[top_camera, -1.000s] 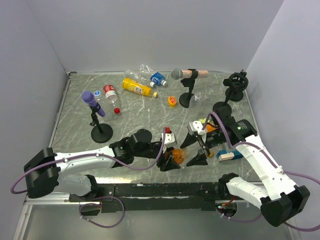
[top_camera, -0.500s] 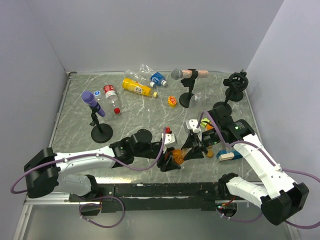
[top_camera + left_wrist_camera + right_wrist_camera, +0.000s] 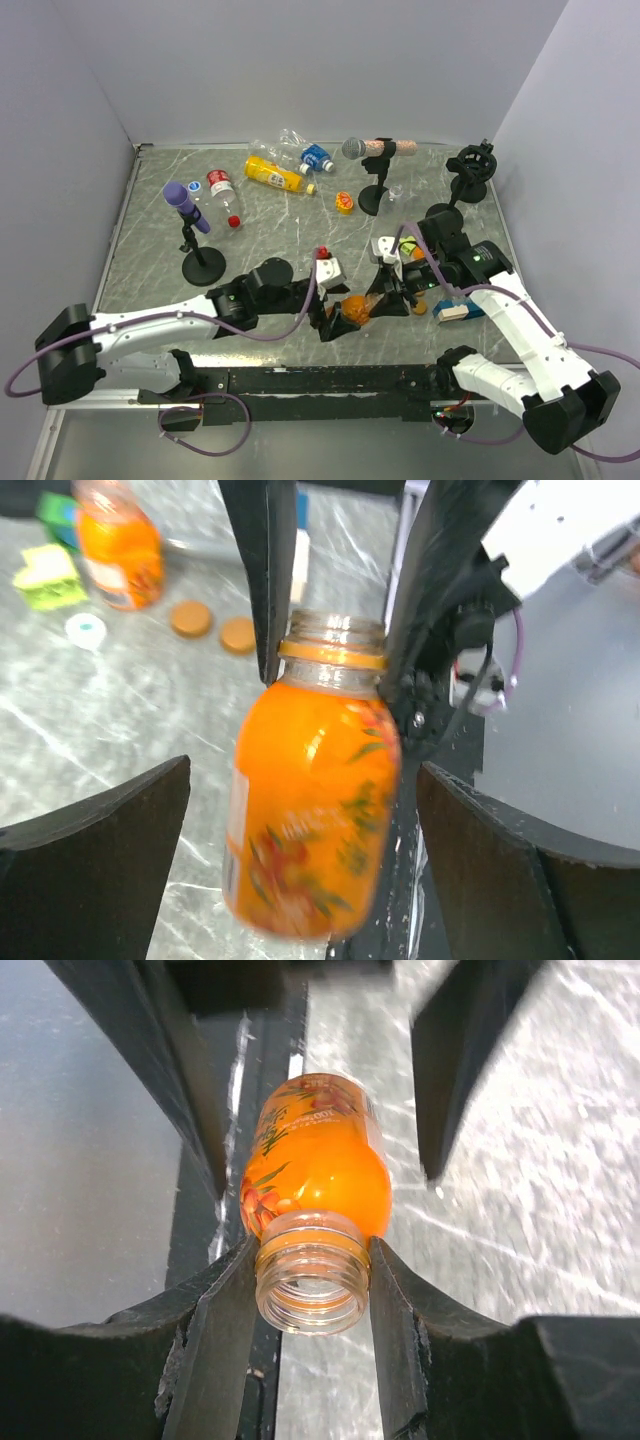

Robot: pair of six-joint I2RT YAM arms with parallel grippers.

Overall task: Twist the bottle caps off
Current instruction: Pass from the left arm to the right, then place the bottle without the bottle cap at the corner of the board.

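From my station I see a grey marbled surface (image 3: 270,235) boxed in by pale walls. Near its front edge, the stubby orange plastic bottle (image 3: 310,810) hangs tilted between both arms. Its mouth is open, with no cap on it. My right hand (image 3: 312,1270) is clamped on the bottle's threaded neck, one finger on each side. My left hand (image 3: 333,318) is spread wide. Its fingers (image 3: 95,865) stand on either side of the bottle's body without touching it.

Two orange-brown round caps (image 3: 190,619) lie loose on the surface just beyond. A thin white ring (image 3: 86,631) and a second orange bottle (image 3: 118,540) are close by.

Far back lie a yellow plastic bottle (image 3: 272,175) and a clear bottle with a blue label (image 3: 305,153). A clear bottle with a red label (image 3: 221,188) lies further left.
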